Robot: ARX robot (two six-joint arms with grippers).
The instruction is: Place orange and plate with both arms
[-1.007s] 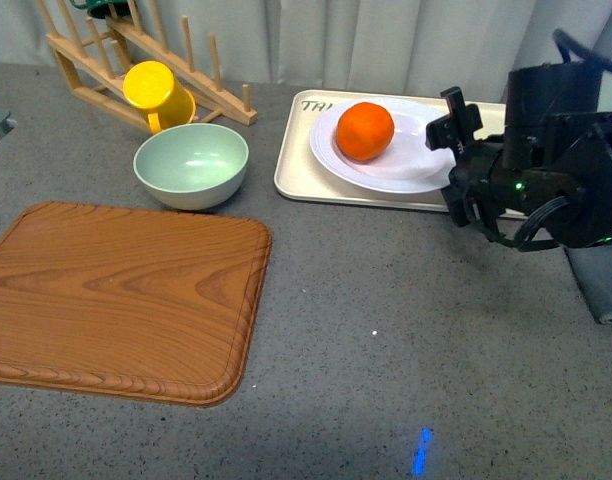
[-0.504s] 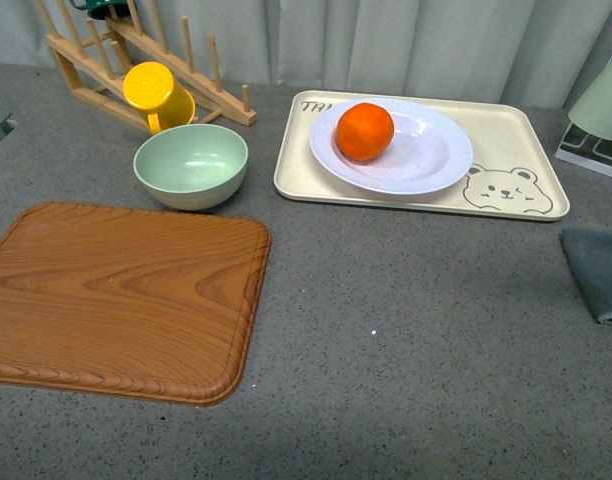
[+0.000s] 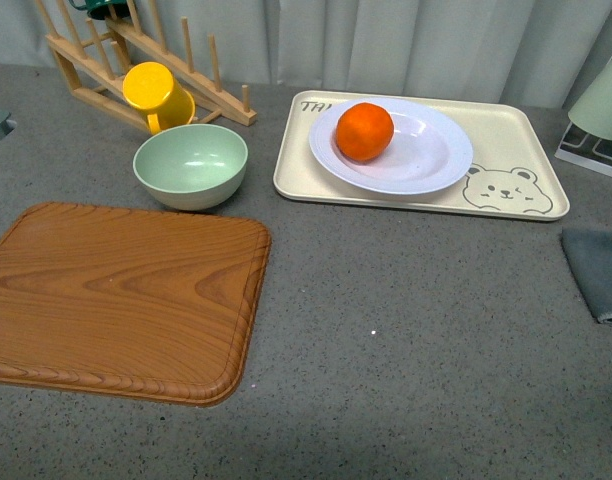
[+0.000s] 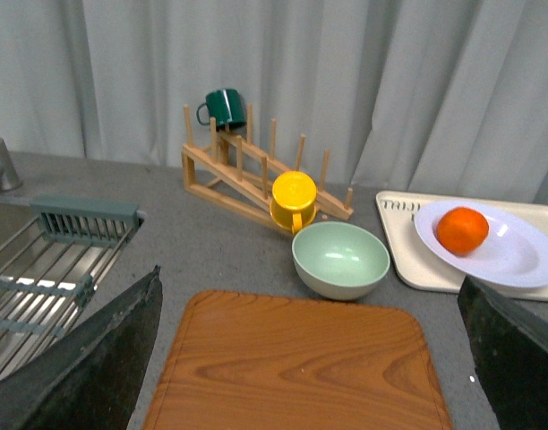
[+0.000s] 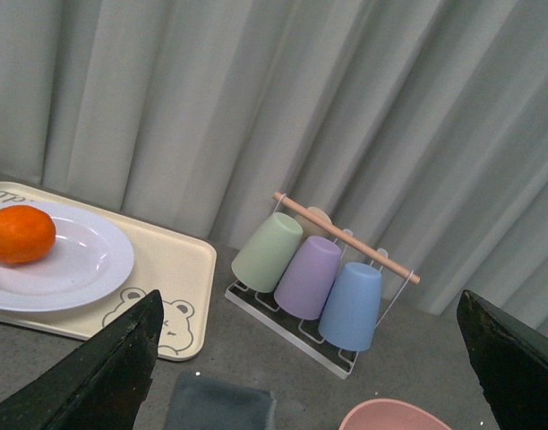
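**Orange on plate, both grippers wide open and empty**

Orange [image 3: 364,131] resting inside the white plate [image 3: 426,160], toward its left side; plate sitting on the beige bear tray [image 3: 506,195] at the back of the grey counter. Neither arm visible from the front.

Left gripper [image 4: 310,358]: jaws spread wide, dark fingertips [image 4: 95,358] at both lower corners of the wrist view, nothing between them. Ahead of the jaws: wooden cutting board [image 3: 116,295] nearest, then pale green bowl [image 3: 191,165], then yellow cup [image 3: 156,92] on the wooden drying rack [image 3: 201,88]. Orange and plate well ahead, off to the right-hand jaw's side.

Right gripper [image 5: 310,358]: jaws likewise parted wide, holding nothing. Orange and plate well ahead, beyond the left-hand jaw; cup rack [image 5: 323,278] with green, purple and blue cups ahead between the jaws; grey cloth [image 3: 596,270] nearer.
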